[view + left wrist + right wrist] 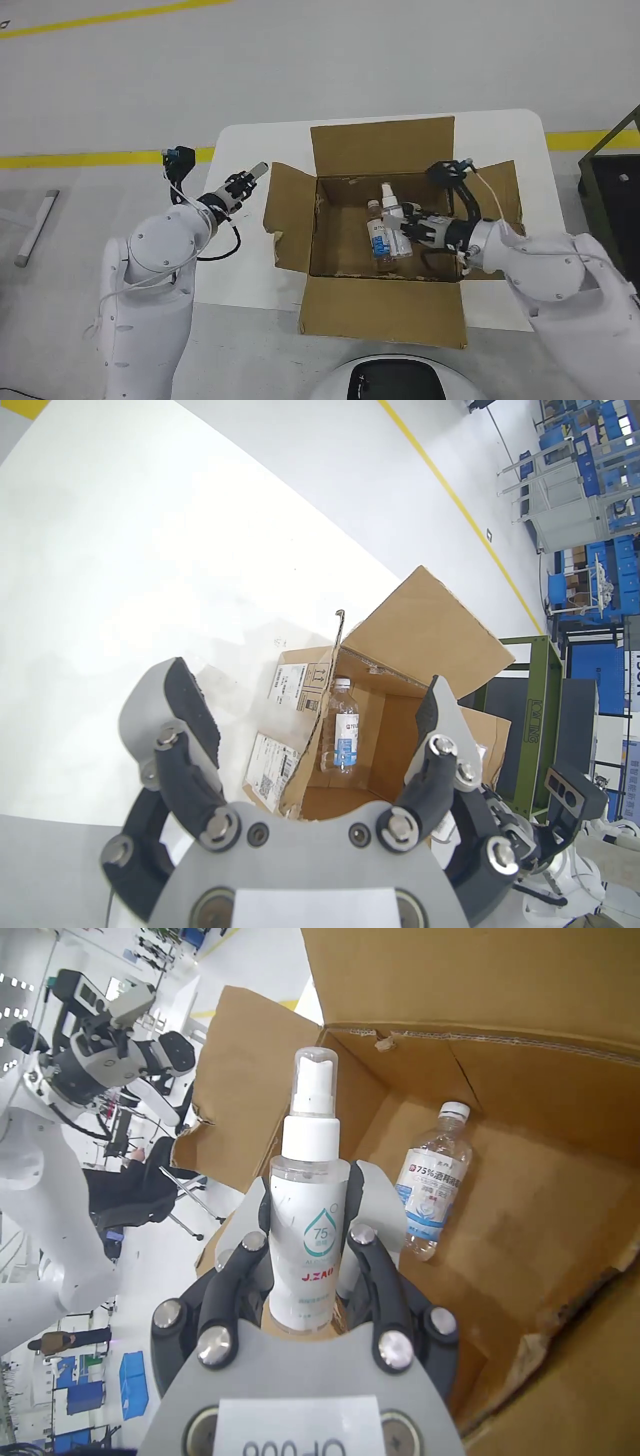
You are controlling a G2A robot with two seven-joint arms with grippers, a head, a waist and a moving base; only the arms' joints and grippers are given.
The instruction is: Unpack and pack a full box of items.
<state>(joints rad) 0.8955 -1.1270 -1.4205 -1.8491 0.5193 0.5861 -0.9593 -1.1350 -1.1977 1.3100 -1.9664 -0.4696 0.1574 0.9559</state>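
Over floor of cardboard box (385,148): holds spray bottle (309,1228) w/ right gripper (307,1190), fingers clamped on its body (nozzle away from wrist). Hovers left gripper (252,176) over table (250,262) beside box's left flap, fingers apart. Has clear bottle (435,1183) lying on box floor alongside.

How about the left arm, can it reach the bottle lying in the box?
Probably yes: the left gripper is open, the box stands open and the bottle lies uncovered.

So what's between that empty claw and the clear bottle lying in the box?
The box's open side flap lies between them, clearest in the top view.
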